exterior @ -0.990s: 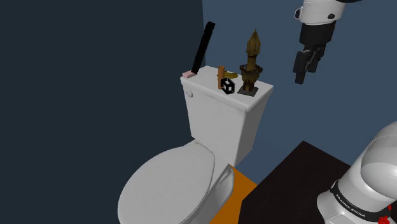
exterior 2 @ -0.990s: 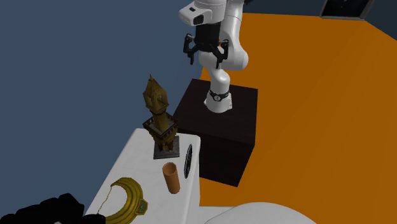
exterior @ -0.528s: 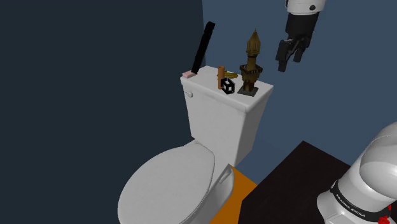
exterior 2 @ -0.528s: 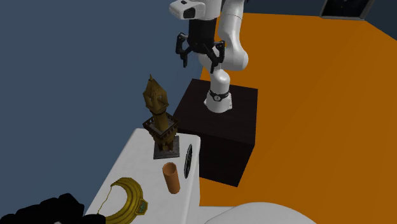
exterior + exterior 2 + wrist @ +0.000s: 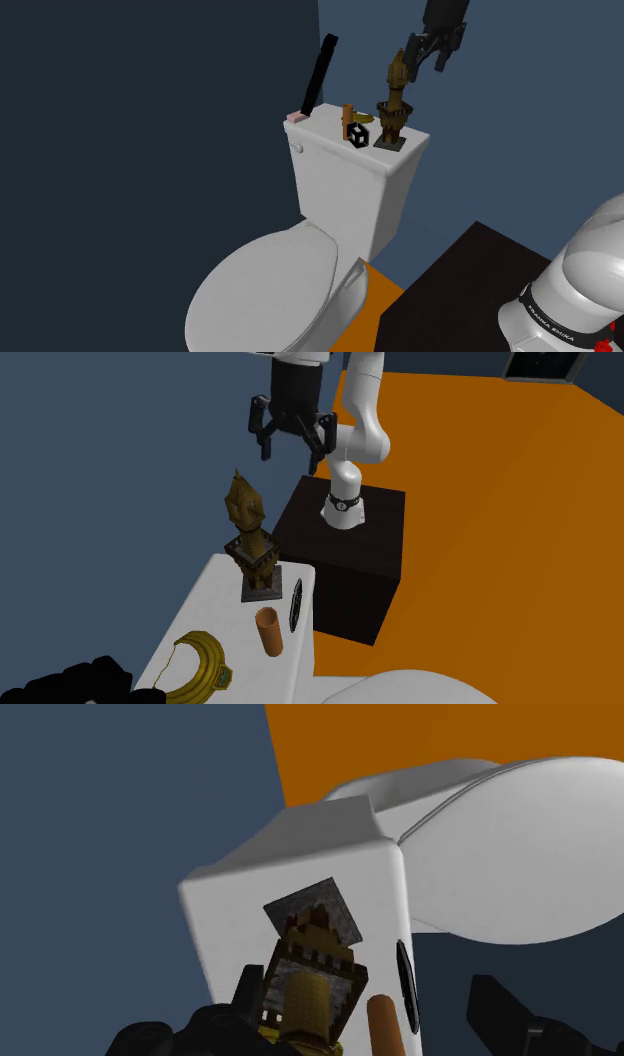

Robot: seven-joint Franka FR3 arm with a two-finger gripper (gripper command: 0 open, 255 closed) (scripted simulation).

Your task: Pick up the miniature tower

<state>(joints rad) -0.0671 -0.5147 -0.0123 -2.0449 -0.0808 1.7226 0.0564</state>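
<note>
The miniature tower is standing upright on the toilet tank lid, at the lid's end nearest the stand. The gripper is being held above the tower's tip, just beside it, with its 2 fingers spread apart.

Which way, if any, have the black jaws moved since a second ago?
Yes, moved. In the shoulder view the jaws went up and left, from well right of the miniature tower to just beside its spire.

both exterior views share the toilet tank from opposite sides.
</note>
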